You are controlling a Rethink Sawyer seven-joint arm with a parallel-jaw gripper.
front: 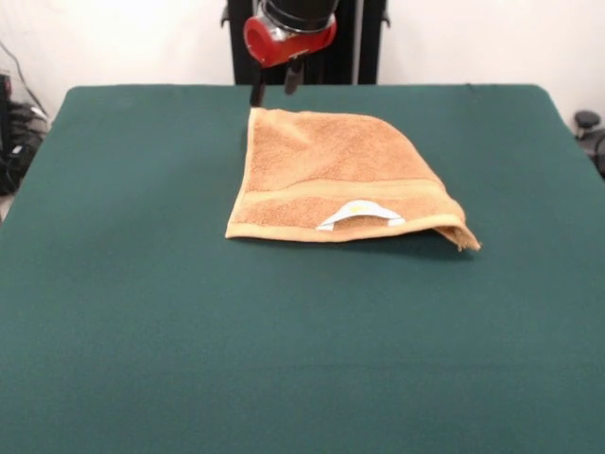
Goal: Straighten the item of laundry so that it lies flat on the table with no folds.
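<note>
1. At the far side of the table [123, 312], in the front view (the only one you have), the gripper [275, 91] hangs just above the towel's far-left corner. You can see its two dark fingers [294, 78] parted by a small gap, with nothing held between them.

2. Your main risk, as I judge it: if you close on that far-left corner and pull, you may catch both layers at once. The towel would then slide across the felt as one piece and the fold would stay in.

3. A second risk: the near-right corner is lifted and curled. If you drag the cloth toward the right, that flap could roll further under rather than open.

4. A third: if you come down too far, the fingertips could snag the green cloth covering the table.

5. Now look at the towel [326, 170] itself. It lies a little beyond the table's middle, tan-orange terry, folded over so its right edge runs on a slant from the far side down to the near-right corner. A woven band crosses it near the near edge. A white label [359, 216] with a yellow mark arches up at that near edge.
</note>
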